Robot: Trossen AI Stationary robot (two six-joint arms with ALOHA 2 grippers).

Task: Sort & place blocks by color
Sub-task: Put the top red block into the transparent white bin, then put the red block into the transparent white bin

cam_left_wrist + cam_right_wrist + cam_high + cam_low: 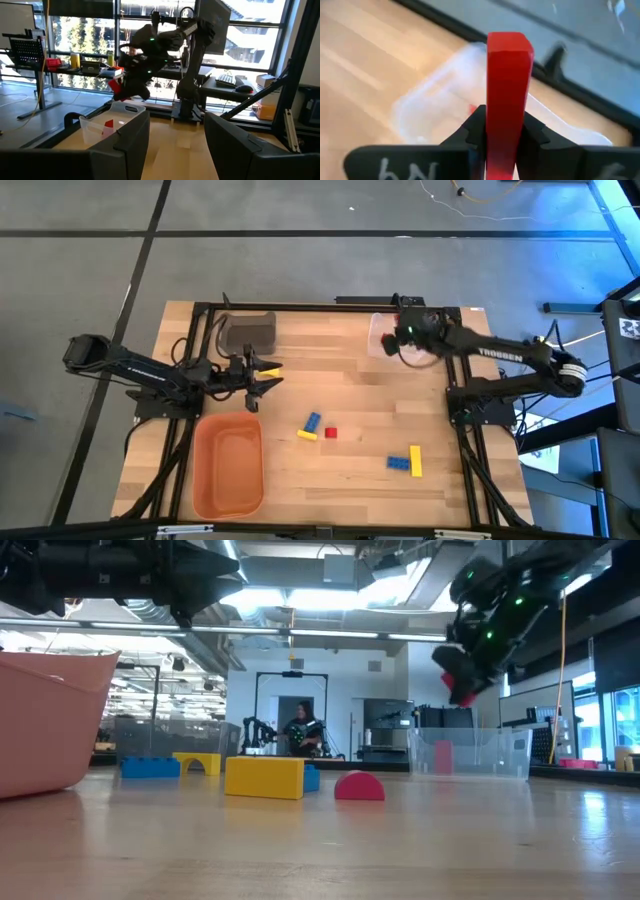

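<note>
Wooden tabletop (pixel 350 395) is carrying three bins and the loose blocks; you're mid-sort, on the red drop-off.

Biggest first: orange bin (pixel 228 465) is sitting at the near left, grey bin (pixel 248 332) at the far left, clear bin (pixel 470 753) at the far right with one red piece already showing inside it.

Right gripper (pixel 504 131) is hanging over the clear bin, jaws clamped on a long red block (pixel 507 95) that's standing up between them. Left gripper (pixel 268 375) is waiting beside the grey bin with its jaws spread; there's a yellow piece on the table below it, but it isn't holding anything.

Remaining on the table: blue block (pixel 313 421) touching a yellow one (pixel 307 434), small red block (pixel 331 433) just beside them, and another blue (pixel 399 462) and yellow (pixel 416 461) pair nearer the right arm.

Next move, as I'm reading it: you're needing the block centred inside the bin walls, then lowering and releasing. Watch that it isn't clipping the rim.
</note>
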